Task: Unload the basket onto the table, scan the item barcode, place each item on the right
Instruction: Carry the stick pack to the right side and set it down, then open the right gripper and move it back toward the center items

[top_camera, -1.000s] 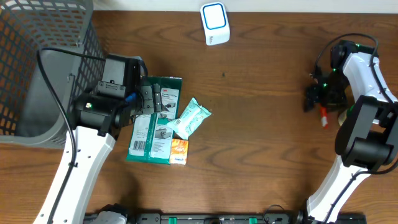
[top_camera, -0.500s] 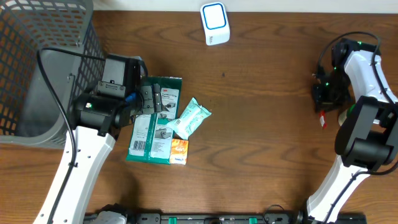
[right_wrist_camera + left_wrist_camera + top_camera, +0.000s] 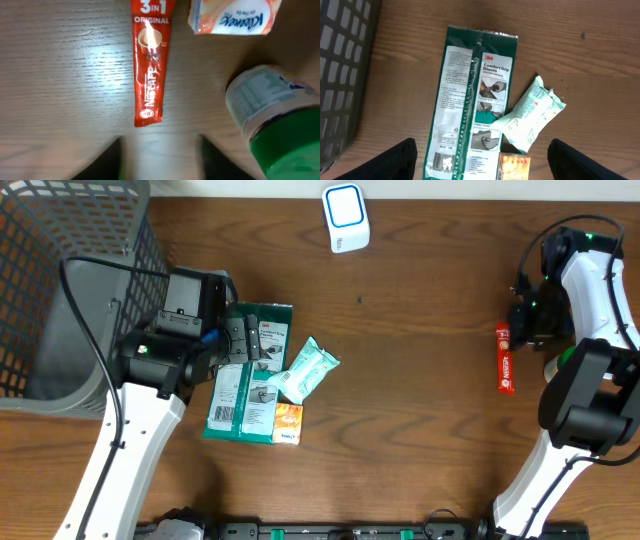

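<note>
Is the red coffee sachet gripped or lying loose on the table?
Lying loose, flat on the table. The coffee sachet sits clear of the right gripper, whose fingers stand apart and empty.

grey mesh basket point(image 3: 60, 270) at far left; green plastic glove packet point(image 3: 248, 365) just right of it, pale tissue pack point(image 3: 305, 370) lying on its right edge. red stick sachet point(image 3: 505, 358) well apart, far right.

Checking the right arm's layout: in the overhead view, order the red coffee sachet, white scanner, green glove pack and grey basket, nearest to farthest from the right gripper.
From the right gripper:
1. red coffee sachet, beside it
2. white scanner, top centre
3. green glove pack, centre-left
4. grey basket, far left
</note>
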